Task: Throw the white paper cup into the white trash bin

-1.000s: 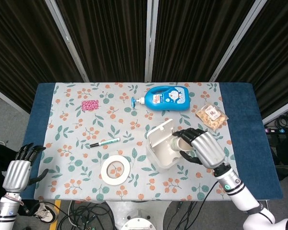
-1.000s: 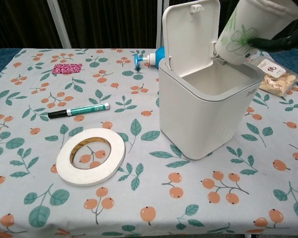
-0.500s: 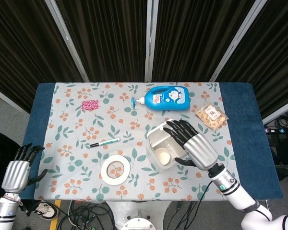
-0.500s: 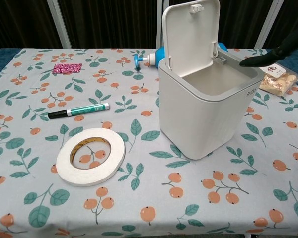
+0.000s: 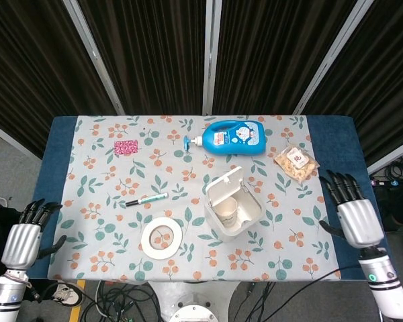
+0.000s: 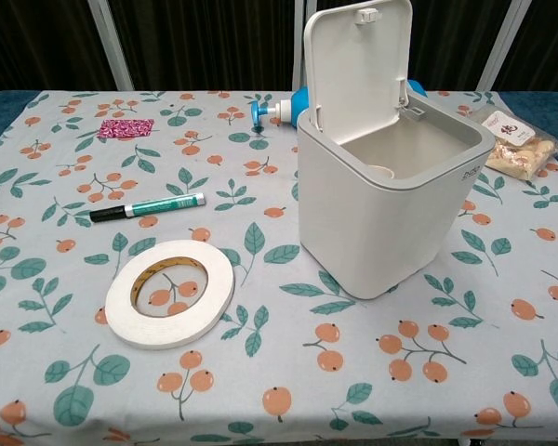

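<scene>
The white trash bin (image 5: 245,218) (image 6: 391,242) stands right of the table's middle, its lid tipped up and open. Inside it the white paper cup (image 5: 228,210) stands mouth up; the chest view shows only a sliver of its rim (image 6: 381,170). My right hand (image 5: 352,216) is over the blue strip at the table's right edge, fingers spread and holding nothing. My left hand (image 5: 25,236) hangs off the front left corner, also holding nothing. Neither hand appears in the chest view.
A roll of tape (image 5: 162,236) (image 6: 170,293) lies left of the bin, a green marker (image 5: 146,199) (image 6: 147,206) beyond it. A blue pump bottle (image 5: 232,137), a snack bag (image 5: 296,162) (image 6: 513,144) and a pink packet (image 5: 126,147) (image 6: 126,127) lie further back.
A second ago my right hand held the cup over the bin. It let go, the cup dropped in, and the hand drew back to the right end of the table.
</scene>
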Controlling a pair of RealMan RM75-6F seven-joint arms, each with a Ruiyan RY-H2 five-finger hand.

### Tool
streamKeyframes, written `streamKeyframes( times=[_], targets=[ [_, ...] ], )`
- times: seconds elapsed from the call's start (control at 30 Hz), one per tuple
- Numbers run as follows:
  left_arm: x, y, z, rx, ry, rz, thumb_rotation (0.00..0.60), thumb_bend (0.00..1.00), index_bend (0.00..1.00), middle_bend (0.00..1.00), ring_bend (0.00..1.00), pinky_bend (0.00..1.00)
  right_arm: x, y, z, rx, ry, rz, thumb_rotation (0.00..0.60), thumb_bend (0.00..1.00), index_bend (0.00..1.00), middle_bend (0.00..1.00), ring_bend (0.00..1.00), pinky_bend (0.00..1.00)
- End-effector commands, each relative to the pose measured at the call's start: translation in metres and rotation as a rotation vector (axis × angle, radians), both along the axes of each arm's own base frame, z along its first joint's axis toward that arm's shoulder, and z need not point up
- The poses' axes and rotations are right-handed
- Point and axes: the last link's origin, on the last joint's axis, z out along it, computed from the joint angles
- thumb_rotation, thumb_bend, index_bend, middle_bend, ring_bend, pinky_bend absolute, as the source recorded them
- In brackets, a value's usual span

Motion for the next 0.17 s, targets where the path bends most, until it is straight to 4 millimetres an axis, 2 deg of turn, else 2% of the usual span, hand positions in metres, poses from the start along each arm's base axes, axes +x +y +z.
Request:
streamKeyframes(
  times=[0.03,0.17],
  targets=[
    [0.001,0.0,0.0,-0.002,0.007,-0.002,0.6,0.24,0.22,0.19,0.08,0.11,-0.051,0.03,0.002,-0.023,0.026,-0.16,0.6,0.01,0.0,0.0,0.0,0.0],
    [0.003,0.001,0.002,0.007,0.007,0.001,0.6,0.24,0.22,0.19,0.08,0.11,-0.074,0.04,-0.003,-0.025,0.058,-0.225,0.6,0.01,0.0,0.0,0.0,0.0]
  ],
)
